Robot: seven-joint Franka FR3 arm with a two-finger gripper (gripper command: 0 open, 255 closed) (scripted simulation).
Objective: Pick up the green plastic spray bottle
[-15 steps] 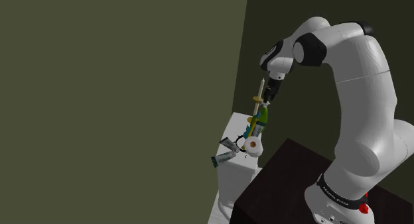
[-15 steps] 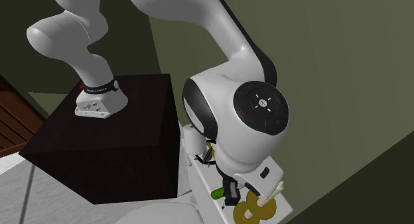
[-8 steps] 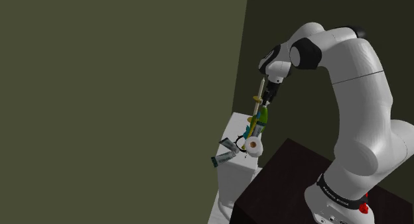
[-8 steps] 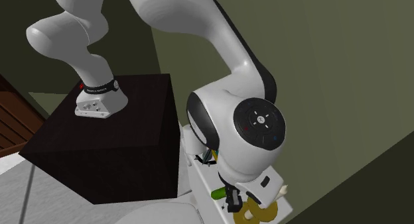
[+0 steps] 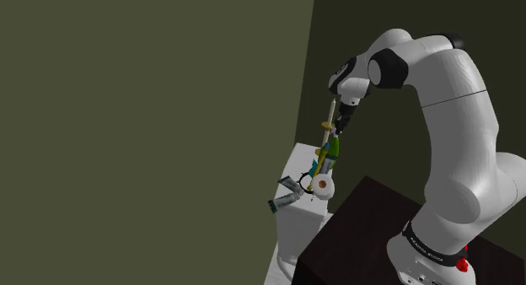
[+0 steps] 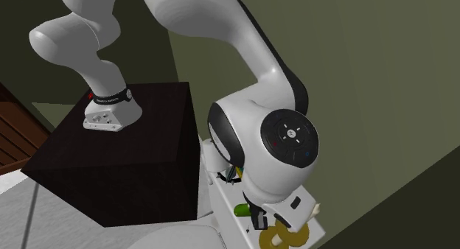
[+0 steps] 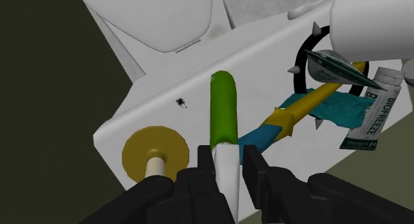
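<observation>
The arm [image 5: 459, 115] is glossy white, built of fat rounded shells with dark joints. Just behind the all-black gripper [image 7: 229, 156] a round dark cap [image 6: 293, 135] carries tiny red, white and blue marks; farthest from the gripper, a black lettered band [image 5: 428, 244] rings the base

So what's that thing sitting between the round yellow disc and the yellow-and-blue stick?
The green spray bottle. In the wrist view it shows against the white surface, with the yellow disc on one side and the yellow-and-blue stick on the other.
</observation>
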